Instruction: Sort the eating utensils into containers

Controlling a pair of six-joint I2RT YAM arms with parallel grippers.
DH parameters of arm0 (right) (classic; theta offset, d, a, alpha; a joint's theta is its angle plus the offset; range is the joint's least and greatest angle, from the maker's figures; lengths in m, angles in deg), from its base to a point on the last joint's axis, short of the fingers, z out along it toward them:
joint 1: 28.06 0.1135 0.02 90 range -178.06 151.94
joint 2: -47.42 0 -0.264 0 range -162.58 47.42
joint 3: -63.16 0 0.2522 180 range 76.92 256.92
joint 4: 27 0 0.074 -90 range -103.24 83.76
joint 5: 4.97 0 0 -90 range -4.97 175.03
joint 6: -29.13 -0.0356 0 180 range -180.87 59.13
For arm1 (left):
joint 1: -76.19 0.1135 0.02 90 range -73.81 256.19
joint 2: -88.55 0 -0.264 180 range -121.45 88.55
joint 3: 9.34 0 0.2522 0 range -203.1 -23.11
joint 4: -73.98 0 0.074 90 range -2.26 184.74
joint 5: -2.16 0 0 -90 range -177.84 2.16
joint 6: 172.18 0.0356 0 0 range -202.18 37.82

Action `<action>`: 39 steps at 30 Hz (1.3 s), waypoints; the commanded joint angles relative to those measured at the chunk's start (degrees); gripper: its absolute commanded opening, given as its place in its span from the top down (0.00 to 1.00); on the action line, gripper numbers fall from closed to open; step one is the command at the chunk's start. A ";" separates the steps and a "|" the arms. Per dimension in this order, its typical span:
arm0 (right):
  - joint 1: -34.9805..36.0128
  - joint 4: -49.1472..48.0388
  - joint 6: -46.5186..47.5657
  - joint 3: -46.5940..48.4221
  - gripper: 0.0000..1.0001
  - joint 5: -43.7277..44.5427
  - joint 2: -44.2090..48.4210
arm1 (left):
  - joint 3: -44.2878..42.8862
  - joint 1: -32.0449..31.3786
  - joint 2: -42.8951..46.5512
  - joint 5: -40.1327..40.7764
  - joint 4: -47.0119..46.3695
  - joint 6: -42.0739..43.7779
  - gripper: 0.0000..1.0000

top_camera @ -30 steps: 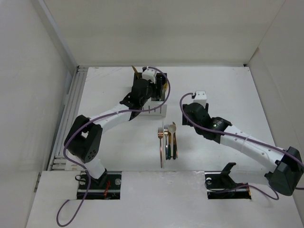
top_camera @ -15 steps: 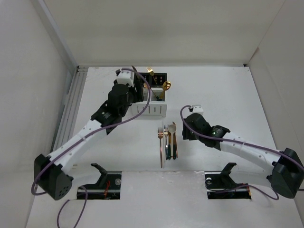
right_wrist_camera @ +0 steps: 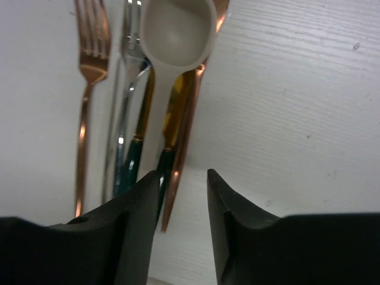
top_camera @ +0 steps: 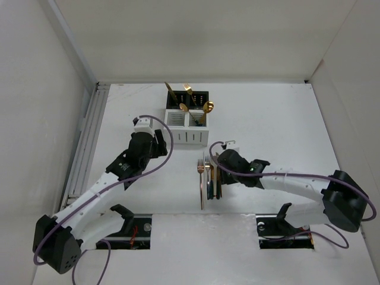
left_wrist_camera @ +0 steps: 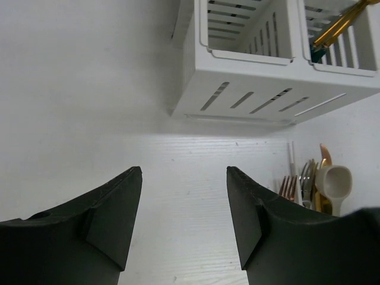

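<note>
Several eating utensils (top_camera: 209,178) lie side by side in a pile at the table's middle: a cream spoon (right_wrist_camera: 178,32), a copper fork (right_wrist_camera: 89,71), teal-handled pieces (right_wrist_camera: 133,160) and a copper handle (right_wrist_camera: 184,142). My right gripper (right_wrist_camera: 181,178) hangs low over their handle ends, open with a narrow gap; the copper handle's tip sits just inside it beside the left finger. The white container (top_camera: 187,127) and the black container (top_camera: 197,97) behind it hold gold utensils (top_camera: 207,107). My left gripper (left_wrist_camera: 184,172) is open and empty, left of the white container (left_wrist_camera: 279,65).
White walls close in the table on the left, back and right. A ribbed rail (top_camera: 89,136) runs along the left edge. Both arm bases sit at the near edge.
My left arm has pulled back from over the containers toward the near left. My right arm has swung left and down onto the pile, its jaws narrowing.
</note>
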 commanded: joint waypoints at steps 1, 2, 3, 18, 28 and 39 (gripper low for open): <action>1.80 -0.46 -1.96 2.79 0.56 2.07 4.63 | 2.40 0.13 2.36 -2.88 -4.59 -2.32 0.44; 2.33 -2.38 -1.96 2.79 0.52 2.07 5.17 | 2.41 0.13 2.97 -3.50 -5.20 -2.33 0.44; 2.33 -3.18 -1.44 2.10 0.50 0.94 5.17 | 3.28 0.13 2.98 -3.51 -5.21 -2.33 0.44; 2.33 -7.32 1.38 8.41 0.60 -2.15 -6.59 | 5.66 2.49 5.88 -3.51 -5.82 -2.33 0.44; 2.33 -3.02 -1.25 9.73 0.62 -0.31 -10.12 | 5.66 3.55 5.88 -4.56 -5.82 -2.33 0.44; 2.33 0.50 -2.93 10.97 0.57 2.34 -10.03 | 4.52 4.08 4.30 -5.70 -4.77 -2.85 0.44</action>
